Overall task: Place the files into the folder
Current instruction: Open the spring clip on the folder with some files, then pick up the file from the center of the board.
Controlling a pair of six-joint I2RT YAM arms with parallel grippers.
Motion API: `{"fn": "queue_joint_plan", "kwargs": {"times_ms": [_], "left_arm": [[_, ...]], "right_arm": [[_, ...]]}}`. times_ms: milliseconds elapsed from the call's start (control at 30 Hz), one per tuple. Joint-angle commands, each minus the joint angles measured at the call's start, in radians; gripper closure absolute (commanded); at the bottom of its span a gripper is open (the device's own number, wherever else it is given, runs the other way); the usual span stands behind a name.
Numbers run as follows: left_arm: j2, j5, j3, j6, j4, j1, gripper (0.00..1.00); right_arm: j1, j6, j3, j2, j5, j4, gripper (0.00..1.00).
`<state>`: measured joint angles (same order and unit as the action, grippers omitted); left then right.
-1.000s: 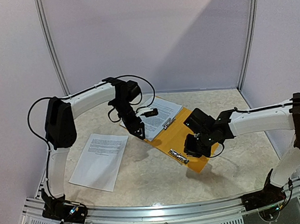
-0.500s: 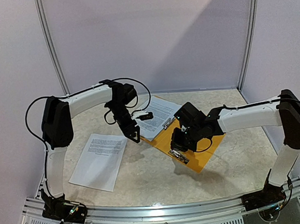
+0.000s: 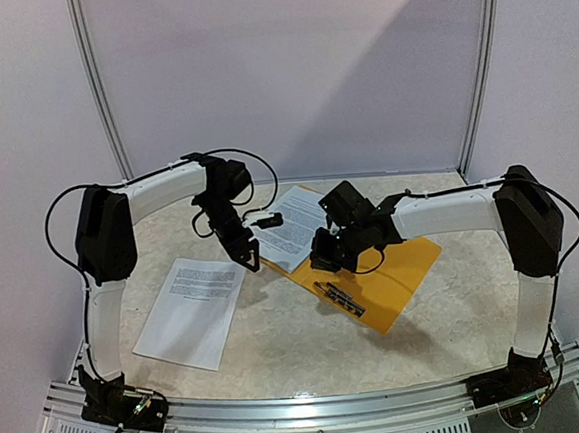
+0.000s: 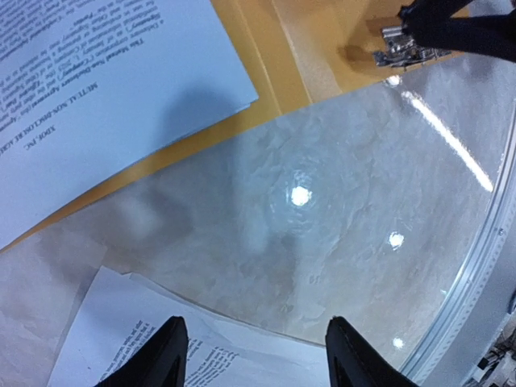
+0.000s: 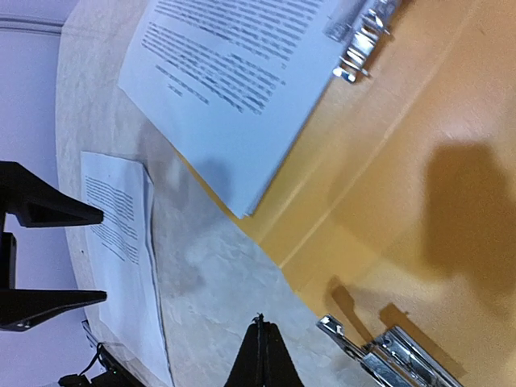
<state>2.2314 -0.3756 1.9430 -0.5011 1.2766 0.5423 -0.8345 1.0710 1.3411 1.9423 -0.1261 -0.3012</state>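
loose sheet [image 3: 191, 312] at table's left edge: thin, limp, slippery, pinch a free corner | left gripper [image 3: 249, 258] jaws apart, empty | filed sheet [image 3: 292, 225] on folder [image 3: 395, 278], table centre | right gripper [image 3: 323, 262] closed, empty

Sheet on the folder [image 4: 266, 48] showed a heading, roughly "MUTUAL NON-DISCLOSURE AGREEMENT" [image 4: 76, 121], upside down in left wrist view; body text was illegible

Pale marbled table [image 3: 279, 343], open orange-yellow folder [image 3: 395, 278] lying flat at frame centre, printed sheet [image 3: 295, 226] on its upper-left half, loose sheets [image 3: 192, 309] lower left
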Motion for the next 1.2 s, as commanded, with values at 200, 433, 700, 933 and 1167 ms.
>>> {"fn": "queue_joint_plan", "kwargs": {"times_ms": [200, 433, 700, 933, 1167], "left_arm": [[-0.162, 0.072, -0.186, -0.026, -0.002, -0.145, 0.35], [-0.280, 0.211, -0.409, -0.026, -0.089, -0.361, 0.31], [-0.292, 0.274, -0.592, -0.037, -0.207, -0.513, 0.31], [-0.269, 0.271, -0.668, -0.037, -0.256, -0.513, 0.31], [-0.243, 0.271, -0.674, -0.040, -0.265, -0.513, 0.31]], "right_arm": [[-0.024, -0.088, 0.161, 0.063, -0.035, -0.009, 0.82], [-0.097, -0.010, 0.281, 0.237, -0.124, 0.169, 0.49], [-0.099, 0.036, 0.550, 0.467, -0.114, 0.241, 0.47], [-0.102, 0.105, 0.636, 0.587, -0.026, 0.178, 0.40], [-0.105, 0.096, 0.657, 0.593, 0.000, 0.205, 0.39]]}}
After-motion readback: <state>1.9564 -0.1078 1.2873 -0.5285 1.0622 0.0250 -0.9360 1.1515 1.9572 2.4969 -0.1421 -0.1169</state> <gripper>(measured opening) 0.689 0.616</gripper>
